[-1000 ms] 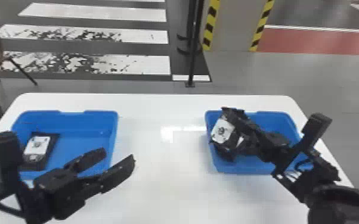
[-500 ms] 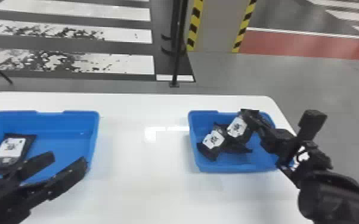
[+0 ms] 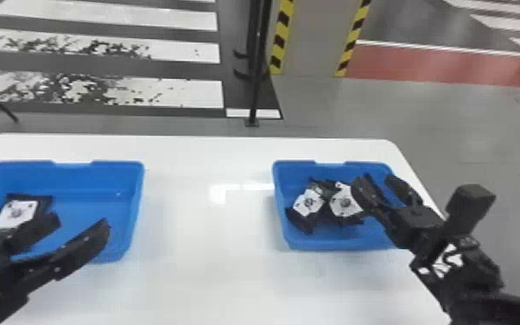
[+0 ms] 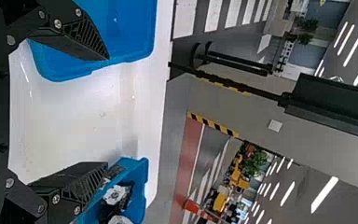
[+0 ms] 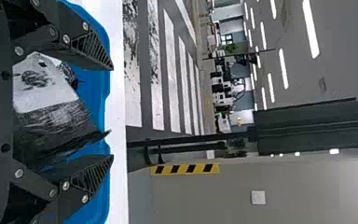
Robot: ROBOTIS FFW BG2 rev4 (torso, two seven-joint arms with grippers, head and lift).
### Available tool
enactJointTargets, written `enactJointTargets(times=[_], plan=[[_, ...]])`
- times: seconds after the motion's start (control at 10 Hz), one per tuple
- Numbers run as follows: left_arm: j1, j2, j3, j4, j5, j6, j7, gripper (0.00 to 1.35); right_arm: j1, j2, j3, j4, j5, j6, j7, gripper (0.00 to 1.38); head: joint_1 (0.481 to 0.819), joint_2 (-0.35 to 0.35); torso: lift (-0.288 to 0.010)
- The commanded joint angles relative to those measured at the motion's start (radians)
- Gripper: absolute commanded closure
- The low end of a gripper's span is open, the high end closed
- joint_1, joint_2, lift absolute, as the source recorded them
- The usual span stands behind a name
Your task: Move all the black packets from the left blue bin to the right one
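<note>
At least two black packets (image 3: pixel 309 204) are seen in the right blue bin (image 3: pixel 337 245); one black packet (image 3: pixel 15 214) lies in the left blue bin (image 3: pixel 138 203), to be transferred. Right gripper (image 3: pixel 375 178) fingers spread over the right bin, nothing clasped; left gripper (image 3: pixel 82 221) likewise parted, near the left packet. Task judged mostly done.

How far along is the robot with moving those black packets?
Partway, it seems. At least two black packets lie in the right bin. Nothing looks in hand: the right gripper is open over that bin, the left gripper open at the left bin. One packet there remains to move.
</note>
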Motion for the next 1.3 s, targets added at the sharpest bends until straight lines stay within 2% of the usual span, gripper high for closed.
enactJointTargets(times=[0.0,0.1,0.3,0.5,0.6,0.8,0.9,1.2], plan=[[-0.03,-0.003,0.042,0.002,-0.038,0.034,0.005,0.26,0.133,0.036,0.002,-0.156,0.048,-0.04,-0.01,0.12,0.695,-0.145,-0.14],[-0.05,-0.003,0.075,0.002,-0.076,0.059,0.009,0.26,0.192,0.054,0.006,-0.21,0.046,-0.057,-0.012,0.12,0.695,-0.118,-0.14],[-0.091,-0.003,0.129,0.002,-0.144,0.123,0.025,0.26,0.317,0.064,0.056,-0.325,0.048,-0.099,-0.012,0.12,0.695,-0.051,-0.14],[-0.165,-0.002,0.173,0.044,-0.23,0.194,0.043,0.26,0.413,0.065,0.124,-0.396,0.01,-0.108,-0.012,0.12,0.695,0.077,-0.14],[-0.212,0.008,0.179,0.086,-0.277,0.226,0.043,0.26,0.445,0.065,0.156,-0.416,-0.012,-0.108,-0.01,0.12,0.695,0.146,-0.14],[-0.315,0.038,0.155,0.226,-0.337,0.265,0.048,0.26,0.462,0.065,0.164,-0.43,-0.018,-0.135,-0.006,0.12,0.695,0.234,-0.14],[-0.366,0.043,0.147,0.297,-0.381,0.265,0.049,0.26,0.467,0.064,0.164,-0.43,-0.018,-0.153,0.002,0.13,0.695,0.259,-0.14],[-0.514,0.072,0.095,0.515,-0.441,0.287,0.049,0.26,0.459,0.065,0.174,-0.418,-0.024,-0.153,0.01,0.13,0.695,0.291,-0.14]])
